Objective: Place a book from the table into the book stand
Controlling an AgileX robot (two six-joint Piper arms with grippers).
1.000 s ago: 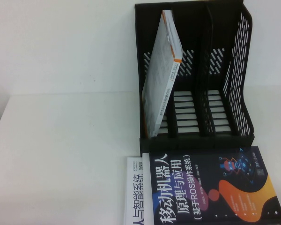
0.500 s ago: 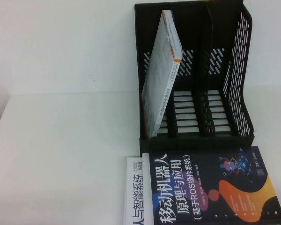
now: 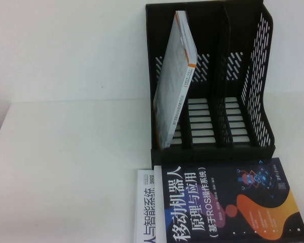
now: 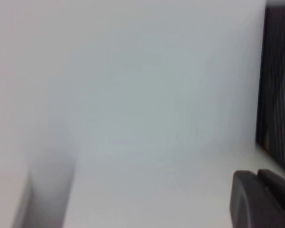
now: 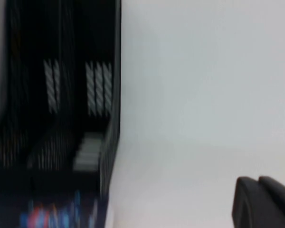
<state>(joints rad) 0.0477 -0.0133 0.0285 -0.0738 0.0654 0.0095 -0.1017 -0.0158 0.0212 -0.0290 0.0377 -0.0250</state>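
Note:
The dark navy book (image 3: 233, 202) lies flat on the white table (image 3: 71, 167) just in front of the black book stand (image 3: 213, 81), its cover up, partly over a white book (image 3: 147, 207). The stand's middle and right slots hold nothing. Neither arm shows in the high view. In the left wrist view my left gripper (image 4: 256, 178) is shut and holds nothing, over bare table with the book stand (image 4: 278, 80) off to one side. In the right wrist view my right gripper (image 5: 257, 183) is shut and holds nothing, apart from the book stand (image 5: 61, 109) and a blurred strip of the book (image 5: 57, 216).
A white book with an orange-edged spine (image 3: 175, 81) leans in the stand's left slot. The wall behind the table is plain white. Bare tabletop stretches to the left of the stand and the books.

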